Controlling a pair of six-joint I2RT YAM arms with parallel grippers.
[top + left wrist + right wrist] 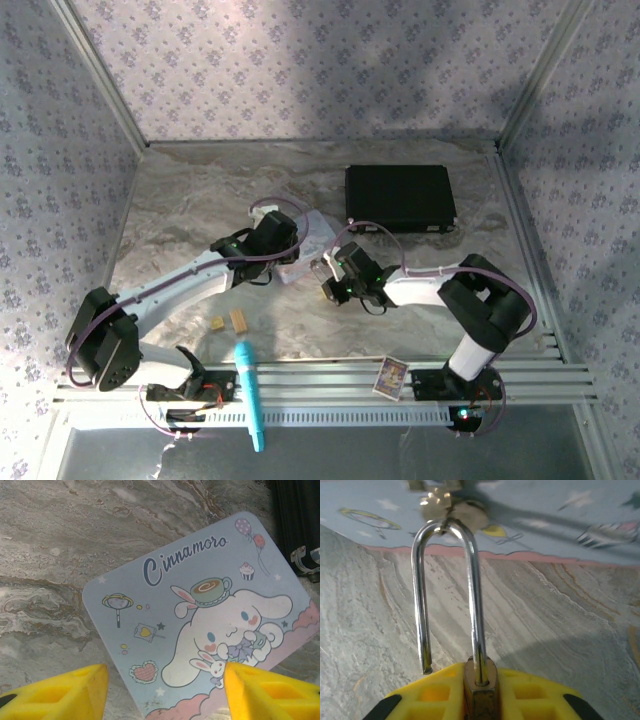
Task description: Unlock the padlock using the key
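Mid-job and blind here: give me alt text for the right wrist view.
Yellow fingers pinch the brass padlock at bottom centre, its silvery shackle standing upright with the left leg free of the body. Blurred shiny metal sits at the shackle's top, too soft to identify; behind lie the pastel tin and marbled table.

"Cinnamoro" in dark cursive lettering on the pastel blue tin lid point(150, 610)

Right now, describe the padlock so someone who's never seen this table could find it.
On the marble table, find the pastel cartoon tin; the right gripper is beside it. The padlock is pinched between its yellow fingers: a brass body with a tall silvery shackle, one leg out of the body.
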